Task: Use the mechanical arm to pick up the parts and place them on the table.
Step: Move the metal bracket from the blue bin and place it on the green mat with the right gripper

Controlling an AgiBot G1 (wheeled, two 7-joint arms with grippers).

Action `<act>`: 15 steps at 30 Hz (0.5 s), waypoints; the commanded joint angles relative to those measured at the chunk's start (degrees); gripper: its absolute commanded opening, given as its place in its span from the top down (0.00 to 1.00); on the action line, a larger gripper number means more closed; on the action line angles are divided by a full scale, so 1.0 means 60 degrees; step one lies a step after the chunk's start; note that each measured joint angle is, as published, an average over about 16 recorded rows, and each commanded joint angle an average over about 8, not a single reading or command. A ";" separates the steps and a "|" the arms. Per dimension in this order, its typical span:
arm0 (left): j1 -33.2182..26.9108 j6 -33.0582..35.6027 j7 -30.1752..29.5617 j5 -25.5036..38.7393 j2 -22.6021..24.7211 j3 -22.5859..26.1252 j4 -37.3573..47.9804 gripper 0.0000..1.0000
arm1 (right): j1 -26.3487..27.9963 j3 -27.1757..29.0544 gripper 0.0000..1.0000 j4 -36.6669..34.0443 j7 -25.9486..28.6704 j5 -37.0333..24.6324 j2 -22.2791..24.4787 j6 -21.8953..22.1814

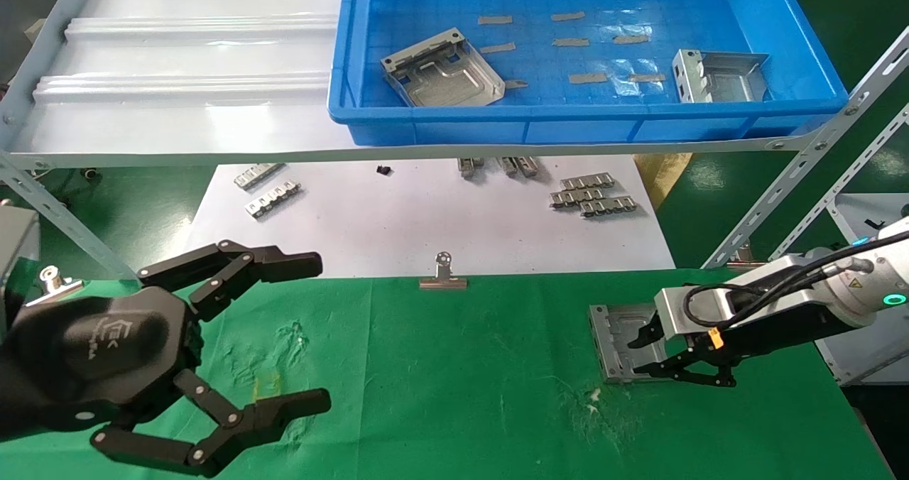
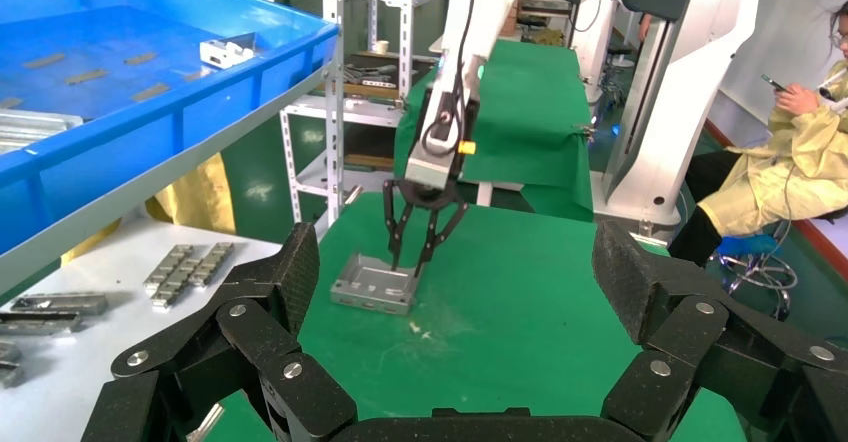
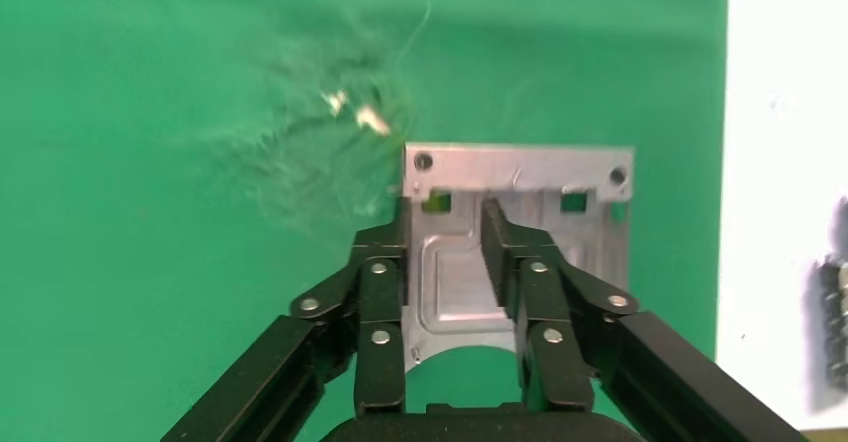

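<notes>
Head view shows one metal part point(image 1: 619, 345) lying flat on the green table point(image 1: 454, 395), toward its right side. The right pincer point(image 1: 650, 356) is down on it, the white arm reaching in from the right. In the right wrist view its two fingers point(image 3: 382, 272) stand a narrow gap apart over the plate, one along an edge and one on the plate's middle; I cannot tell whether they actually pinch it. A patch of scuffed cloth with small pale flecks point(image 1: 593, 397) lies just beside the part.

Two more parts remain in the blue bin point(image 1: 426, 121) on the grey shelf point(image 1: 177, 75): one point(image 1: 444, 72) at the bin's left, another point(image 1: 717, 75) at its right. Under the shelf, a white sheet point(image 1: 426, 231) carries small ridged strips point(image 1: 591, 196), and a metal clip point(image 1: 443, 275) sits at its near edge.

The left pincer point(image 1: 312, 331) hangs spread wide above the table's left side, holding nothing.
</notes>
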 commanded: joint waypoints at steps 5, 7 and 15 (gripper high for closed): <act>0.0001 -0.0001 0.0000 0.0000 0.0000 0.0000 0.0001 0.00 | 0.0202 0.0216 0.00 0.0338 0.0396 0.0472 0.0267 -0.0726; 0.0001 -0.0001 0.0000 -0.0001 -0.0001 0.0000 0.0001 0.00 | 0.0188 0.0325 0.00 0.0391 0.0523 0.0674 0.0358 -0.0831; 0.0002 -0.0003 0.0000 -0.0001 -0.0001 -0.0001 0.0002 0.00 | 0.0157 0.0425 0.00 0.0420 0.0585 0.0849 0.0431 -0.0898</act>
